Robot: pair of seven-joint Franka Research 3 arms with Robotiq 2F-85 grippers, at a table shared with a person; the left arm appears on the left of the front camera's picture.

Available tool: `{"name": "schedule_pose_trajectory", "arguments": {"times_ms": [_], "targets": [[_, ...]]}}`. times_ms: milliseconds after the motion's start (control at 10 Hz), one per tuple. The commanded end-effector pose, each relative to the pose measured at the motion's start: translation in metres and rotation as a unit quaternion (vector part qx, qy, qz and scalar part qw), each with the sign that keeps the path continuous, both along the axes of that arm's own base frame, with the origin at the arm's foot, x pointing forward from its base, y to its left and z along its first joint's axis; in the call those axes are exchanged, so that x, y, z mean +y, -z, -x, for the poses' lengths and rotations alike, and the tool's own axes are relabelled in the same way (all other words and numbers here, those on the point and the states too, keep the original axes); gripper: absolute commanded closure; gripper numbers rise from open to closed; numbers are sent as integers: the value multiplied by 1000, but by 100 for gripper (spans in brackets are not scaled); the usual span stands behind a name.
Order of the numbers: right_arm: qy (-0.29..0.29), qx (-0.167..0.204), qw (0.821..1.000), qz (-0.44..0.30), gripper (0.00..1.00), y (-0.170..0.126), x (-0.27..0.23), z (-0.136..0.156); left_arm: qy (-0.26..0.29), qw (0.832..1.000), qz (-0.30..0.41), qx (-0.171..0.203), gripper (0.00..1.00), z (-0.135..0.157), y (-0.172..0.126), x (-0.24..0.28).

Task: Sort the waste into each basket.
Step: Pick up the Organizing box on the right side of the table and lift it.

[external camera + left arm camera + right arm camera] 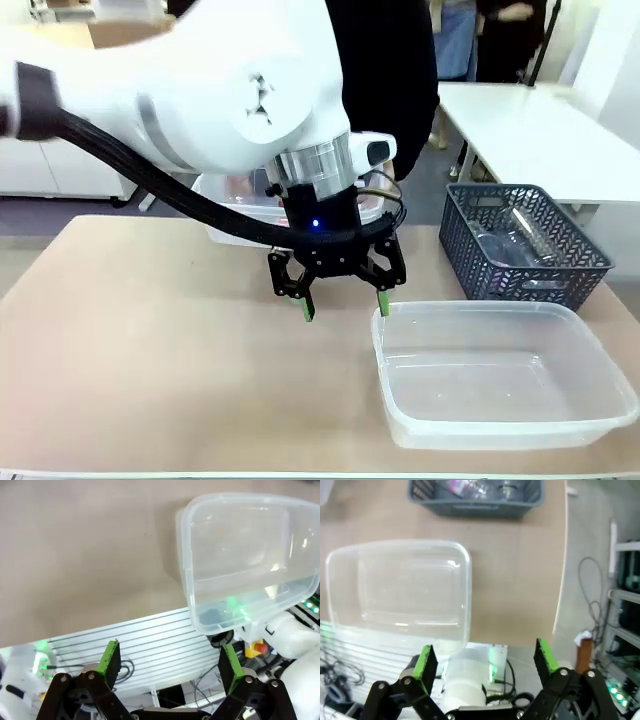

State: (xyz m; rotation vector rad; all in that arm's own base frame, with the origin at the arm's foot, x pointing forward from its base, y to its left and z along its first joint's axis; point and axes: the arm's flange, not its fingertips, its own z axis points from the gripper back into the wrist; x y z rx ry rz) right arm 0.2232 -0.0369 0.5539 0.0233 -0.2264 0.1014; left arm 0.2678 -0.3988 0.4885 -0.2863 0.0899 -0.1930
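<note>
My left gripper (345, 306) hangs open and empty just above the table's middle, beside the near-left corner of an empty clear basket (500, 375). In the left wrist view the green pads (110, 657) stand wide apart, with that basket (240, 555) ahead. My right gripper (485, 660) is also open and empty, off the table's near edge, looking at the same clear basket (400, 587). A second clear basket (232, 205) sits behind my left arm with something reddish inside. Clear plastic bottles (515, 238) lie in the dark lattice basket (560, 262).
The dark blue-grey lattice basket (475, 502) stands at the table's far right, behind the near clear tub. A person in dark clothes (385, 70) stands at the far side. Bare tabletop (150, 340) spreads to the left.
</note>
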Motion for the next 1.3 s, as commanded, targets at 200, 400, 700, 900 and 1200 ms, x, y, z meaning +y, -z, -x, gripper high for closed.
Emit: {"name": "schedule_pose_trajectory", "arguments": {"times_ms": [200,400,700,900,1200], "targets": [[-10,6,1000,-1,0,1,3,2,-9,1000,3,-1,0,-7,-6,8],[-30,69,997,-35,0,67,19,-31,-24,999,-30,-27,0,26,38,-15],[-8,140,989,-35,0,163,27,-41,-28,998,-48,0,0,40,90,-43],[-13,197,980,-30,0,215,38,-37,-44,997,-68,-2,0,41,111,-53],[-21,224,974,-22,0,259,43,-11,-73,996,-42,6,0,26,125,-66]]}}
